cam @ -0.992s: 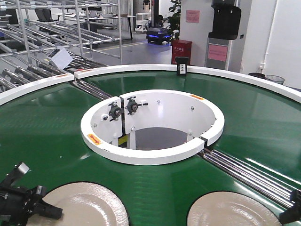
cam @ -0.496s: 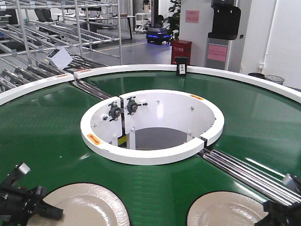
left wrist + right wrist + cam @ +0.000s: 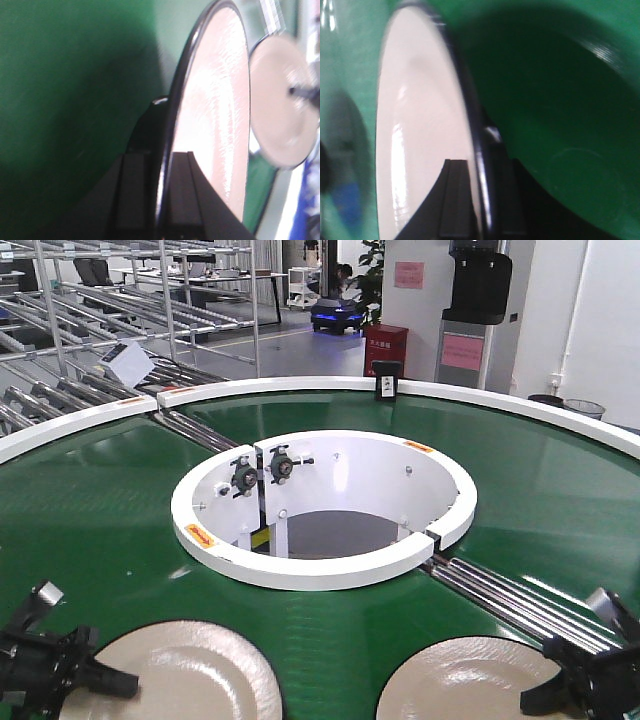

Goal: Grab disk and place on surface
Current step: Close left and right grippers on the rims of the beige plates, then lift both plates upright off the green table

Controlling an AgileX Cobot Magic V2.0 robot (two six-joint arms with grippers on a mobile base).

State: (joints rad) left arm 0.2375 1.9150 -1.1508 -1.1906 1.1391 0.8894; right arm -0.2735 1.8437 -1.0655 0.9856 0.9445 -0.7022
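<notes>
Two cream disks with thin black rims lie on the green belt [image 3: 90, 530] at the near edge. The left disk [image 3: 190, 675] [image 3: 215, 115] has its rim edge-on between the two dark fingers of my left gripper [image 3: 108, 678] [image 3: 160, 195], which is shut on it. The right disk [image 3: 460, 680] [image 3: 420, 130] is held the same way by my right gripper [image 3: 545, 695] [image 3: 482, 200], one finger over its face and one under its rim. The left wrist view also catches the right disk [image 3: 282, 100] blurred. The surface is in view.
A white inner ring wall [image 3: 320, 565] encloses the belt's central hole, with bearing mounts inside. Steel rollers [image 3: 520, 605] cross the belt at the right and far left. A white outer rim [image 3: 300, 386] bounds the belt; racks and a blue cart stand beyond.
My right gripper has come in from the lower right edge and closed on the right disk's rim. The right disk has shifted slightly left. The left gripper has barely moved.
</notes>
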